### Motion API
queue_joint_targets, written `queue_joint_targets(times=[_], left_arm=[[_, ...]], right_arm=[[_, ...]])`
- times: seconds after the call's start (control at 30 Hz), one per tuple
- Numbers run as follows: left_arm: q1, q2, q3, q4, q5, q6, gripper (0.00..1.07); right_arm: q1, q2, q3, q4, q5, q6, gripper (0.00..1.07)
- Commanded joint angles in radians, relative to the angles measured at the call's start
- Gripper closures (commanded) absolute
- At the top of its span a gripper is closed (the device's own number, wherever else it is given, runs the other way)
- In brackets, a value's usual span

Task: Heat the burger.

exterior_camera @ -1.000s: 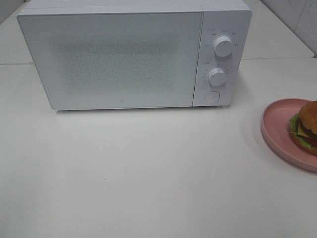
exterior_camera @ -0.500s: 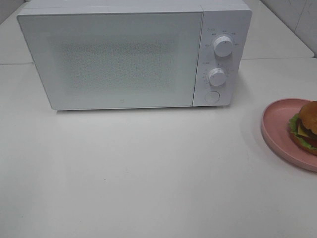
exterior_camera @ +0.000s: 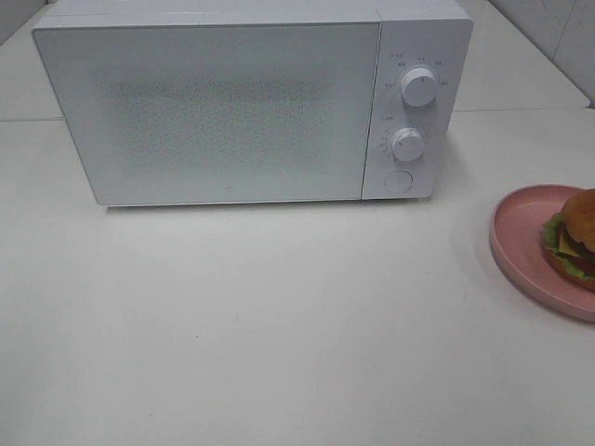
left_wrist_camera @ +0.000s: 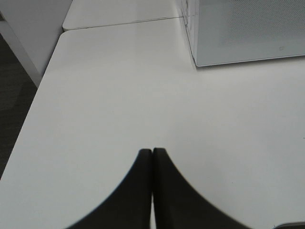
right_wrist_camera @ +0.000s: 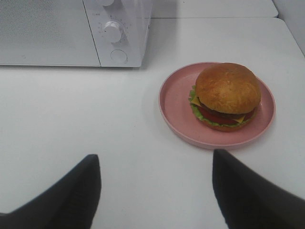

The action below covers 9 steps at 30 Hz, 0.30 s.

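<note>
The burger [right_wrist_camera: 226,94] with golden bun, lettuce, cheese and tomato sits on a pink plate [right_wrist_camera: 176,102]; in the high view the burger [exterior_camera: 576,237] is cut by the right edge, on its plate [exterior_camera: 521,237]. My right gripper [right_wrist_camera: 155,162] is open above the table, short of the plate, with nothing between its fingers [right_wrist_camera: 76,191]. My left gripper [left_wrist_camera: 152,151] is shut and empty over bare table, its fingertips pressed together. Neither gripper shows in the high view.
A white microwave [exterior_camera: 214,102] stands at the back with its door closed, two knobs [exterior_camera: 418,85] and a round button [exterior_camera: 398,181] on its right panel. The table's left edge [left_wrist_camera: 28,119] drops to a dark floor.
</note>
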Motion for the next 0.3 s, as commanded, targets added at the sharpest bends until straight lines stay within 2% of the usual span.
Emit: queue_joint_targets(times=[0.03,0.3], left_arm=[[0.0,-0.022,0.005,-0.001,-0.018,-0.008,1.06],[0.0,-0.022,0.005,-0.001,-0.018,-0.008,1.06]], right_arm=[[-0.007,-0.027,0.0,-0.003,-0.013,-0.005,0.43],[-0.007,-0.027,0.0,-0.003,-0.013,-0.005,0.43]])
